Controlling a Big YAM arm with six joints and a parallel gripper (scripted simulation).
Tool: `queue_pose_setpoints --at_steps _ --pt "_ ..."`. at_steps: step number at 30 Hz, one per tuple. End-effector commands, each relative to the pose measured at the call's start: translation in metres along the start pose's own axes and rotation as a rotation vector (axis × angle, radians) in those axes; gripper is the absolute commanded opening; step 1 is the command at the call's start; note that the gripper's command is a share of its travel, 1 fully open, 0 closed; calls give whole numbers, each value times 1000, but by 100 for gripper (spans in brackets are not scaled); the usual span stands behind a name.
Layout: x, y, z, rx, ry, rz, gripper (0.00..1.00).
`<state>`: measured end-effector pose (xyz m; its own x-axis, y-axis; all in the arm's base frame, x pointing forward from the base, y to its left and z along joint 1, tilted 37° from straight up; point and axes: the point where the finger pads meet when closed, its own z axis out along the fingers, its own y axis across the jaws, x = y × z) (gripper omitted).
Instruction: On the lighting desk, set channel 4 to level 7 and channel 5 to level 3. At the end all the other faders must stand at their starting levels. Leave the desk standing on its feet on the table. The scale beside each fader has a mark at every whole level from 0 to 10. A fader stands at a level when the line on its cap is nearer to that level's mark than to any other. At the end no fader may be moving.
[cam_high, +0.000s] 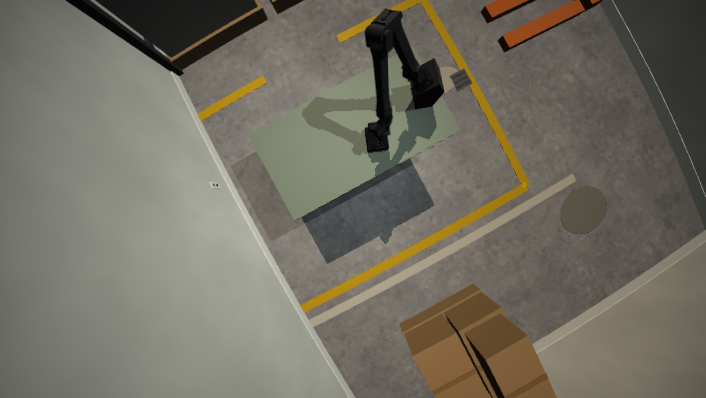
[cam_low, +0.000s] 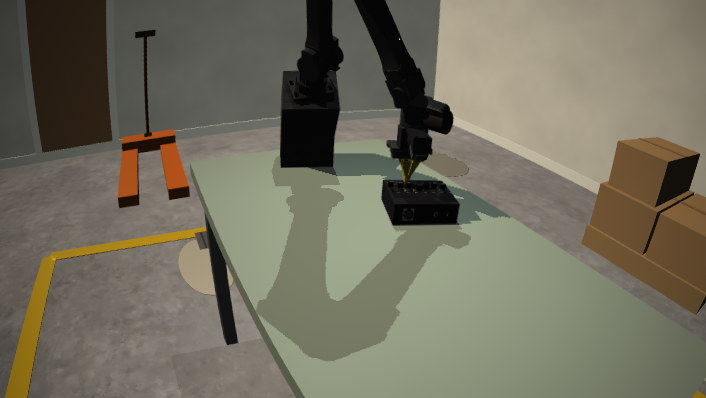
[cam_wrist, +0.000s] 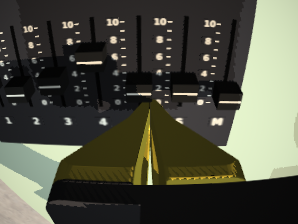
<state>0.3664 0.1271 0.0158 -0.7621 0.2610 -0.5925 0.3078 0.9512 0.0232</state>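
Observation:
The lighting desk (cam_high: 377, 146) (cam_low: 422, 214) (cam_wrist: 30, 134) stands flat on the green table. In the wrist view, my gripper (cam_low: 406, 181) (cam_wrist: 150, 109) is shut and empty, its fingertips at the lower edge of the channel 5 cap (cam_wrist: 139, 89), apparently touching it. The line on that cap is near level 1. The channel 4 cap (cam_wrist: 90, 56) stands higher, its line between the marks for 4 and 6. The channel 6 cap (cam_wrist: 185, 88) is near level 1, and the M cap (cam_wrist: 227, 97) near 0. My fingers hide label 5.
The channel 3 cap (cam_wrist: 51, 81) and channel 2 cap (cam_wrist: 17, 90) are left of channel 4. The green table (cam_high: 300, 160) (cam_low: 500, 300) also bears the arm's black base (cam_high: 426, 90) (cam_low: 307, 135). The desk is close to one long table edge. Cardboard boxes (cam_high: 450, 350) (cam_low: 625, 215) stand on the floor.

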Motion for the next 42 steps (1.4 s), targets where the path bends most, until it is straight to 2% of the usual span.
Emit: queue_pose_setpoints --at_steps 1,36,42 --pt "-23 8 -8 -21 -31 21 0" --pt "-23 8 -8 -22 -32 23 0" --pt "-16 18 -10 -42 -40 25 0"
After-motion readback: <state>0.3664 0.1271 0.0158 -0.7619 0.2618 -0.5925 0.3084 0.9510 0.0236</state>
